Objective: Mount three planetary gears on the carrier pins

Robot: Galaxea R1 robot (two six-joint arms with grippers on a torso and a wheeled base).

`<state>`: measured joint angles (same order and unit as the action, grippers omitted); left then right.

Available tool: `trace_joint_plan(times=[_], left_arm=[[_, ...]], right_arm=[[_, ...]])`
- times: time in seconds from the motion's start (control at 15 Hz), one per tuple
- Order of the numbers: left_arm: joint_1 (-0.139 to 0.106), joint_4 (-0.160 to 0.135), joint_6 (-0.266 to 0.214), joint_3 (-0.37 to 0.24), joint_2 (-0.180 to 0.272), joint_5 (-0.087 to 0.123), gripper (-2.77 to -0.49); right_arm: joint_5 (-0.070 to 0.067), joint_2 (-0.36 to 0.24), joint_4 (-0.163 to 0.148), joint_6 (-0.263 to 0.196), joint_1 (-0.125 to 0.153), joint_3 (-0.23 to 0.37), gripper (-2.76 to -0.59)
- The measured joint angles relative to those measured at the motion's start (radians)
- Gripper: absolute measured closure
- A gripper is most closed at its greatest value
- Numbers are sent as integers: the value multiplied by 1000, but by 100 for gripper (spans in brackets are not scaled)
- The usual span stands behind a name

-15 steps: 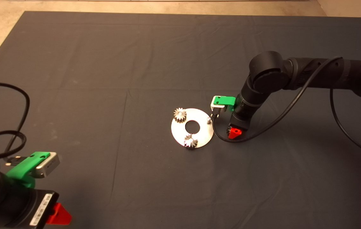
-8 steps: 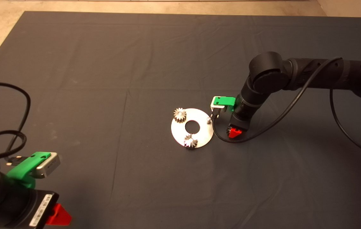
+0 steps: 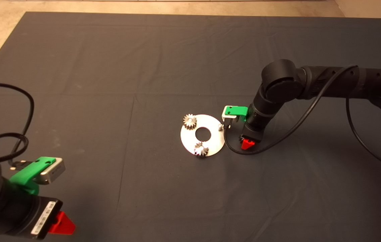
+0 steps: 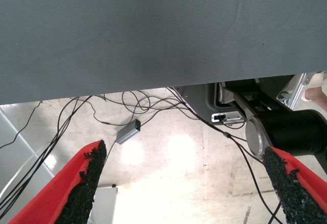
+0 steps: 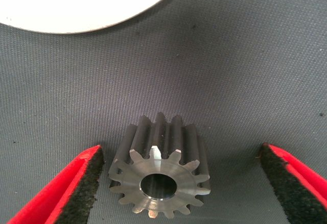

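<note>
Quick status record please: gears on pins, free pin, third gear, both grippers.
gears on pins: two planetary gears seated on the disc
free pin: one bare carrier pin
third gear: loose gear on the mat beside the disc
right gripper: open, straddling the loose gear
left gripper: open, parked lower left

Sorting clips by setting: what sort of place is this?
Probably a robotics lab test bench: a dark fabric-covered table over a bare floor, loose black cables trailing across the pale concrete floor, and a shiny round silver disc carrying small toothed metal gears.
</note>
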<state>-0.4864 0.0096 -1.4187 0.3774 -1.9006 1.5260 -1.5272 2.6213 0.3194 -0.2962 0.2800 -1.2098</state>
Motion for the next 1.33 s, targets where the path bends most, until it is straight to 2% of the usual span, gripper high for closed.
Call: trace_joint_plan(times=[0.13, 0.27, 0.4, 0.6, 0.8, 0.87, 1.27, 1.33], left_arm=[[0, 0, 3, 1, 0, 0, -217], [0, 0, 5, 3, 0, 0, -217], [0, -1, 7, 3, 0, 0, -217], [0, -1, 8, 3, 0, 0, -217], [0, -1, 10, 3, 7, 0, -217], [0, -1, 10, 3, 14, 0, -217], [0, -3, 16, -19, 96, 0, -217], [0, -6, 22, -21, 113, 0, -217]], right_arm=[[0, 0, 1, 0, 0, 3, -212], [0, 0, 1, 0, 0, 23, -211], [1, 0, 1, 0, 0, 43, -195], [0, 0, 1, 0, 0, 51, -183], [0, 0, 1, 0, -3, 55, -181], [0, 0, 2, 0, -8, 55, -169], [0, 0, 6, 0, -11, 55, -167], [-1, 0, 7, 0, -11, 54, -159]])
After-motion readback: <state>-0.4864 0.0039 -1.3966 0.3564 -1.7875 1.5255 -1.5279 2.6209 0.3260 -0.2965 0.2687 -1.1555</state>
